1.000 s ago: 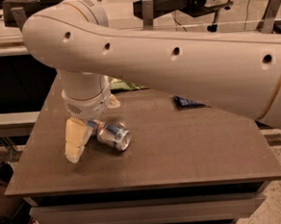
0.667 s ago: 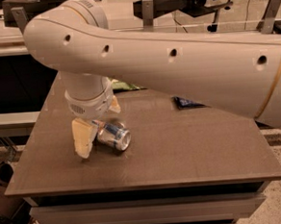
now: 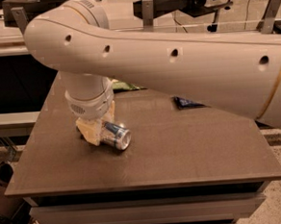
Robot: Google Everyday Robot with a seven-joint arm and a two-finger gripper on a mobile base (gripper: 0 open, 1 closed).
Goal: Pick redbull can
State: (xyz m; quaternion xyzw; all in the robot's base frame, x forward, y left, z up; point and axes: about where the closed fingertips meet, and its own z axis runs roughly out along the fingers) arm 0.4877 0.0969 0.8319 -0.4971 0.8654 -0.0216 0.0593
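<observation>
Camera view: tool [image 3: 101, 130] half-hidden at redbull can [image 3: 118, 136]

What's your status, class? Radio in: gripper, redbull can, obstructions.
Gripper low around the middle of redbull can. Can on its side on the table. Dark blue wrapper apart, not in the way.

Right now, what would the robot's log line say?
gripper: low over table, astride can | can: lying sideways on table | picked: not yet
</observation>
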